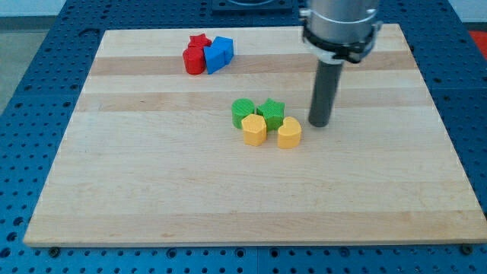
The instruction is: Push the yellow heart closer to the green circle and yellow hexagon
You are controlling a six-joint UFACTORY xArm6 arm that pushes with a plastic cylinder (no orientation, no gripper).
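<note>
The yellow heart [289,133] lies near the board's middle, just right of the yellow hexagon [254,129]. The green circle [243,111] sits above the hexagon, touching it. A green star [271,111] lies between the circle and the heart, above both yellow blocks. These blocks form one tight cluster. My tip [319,123] rests on the board just to the right of the heart and star, a small gap apart from them.
A red star [198,40], a red cylinder [194,60] and two blue blocks [218,54] are bunched at the view's top left. The wooden board [114,190] lies on a blue perforated table.
</note>
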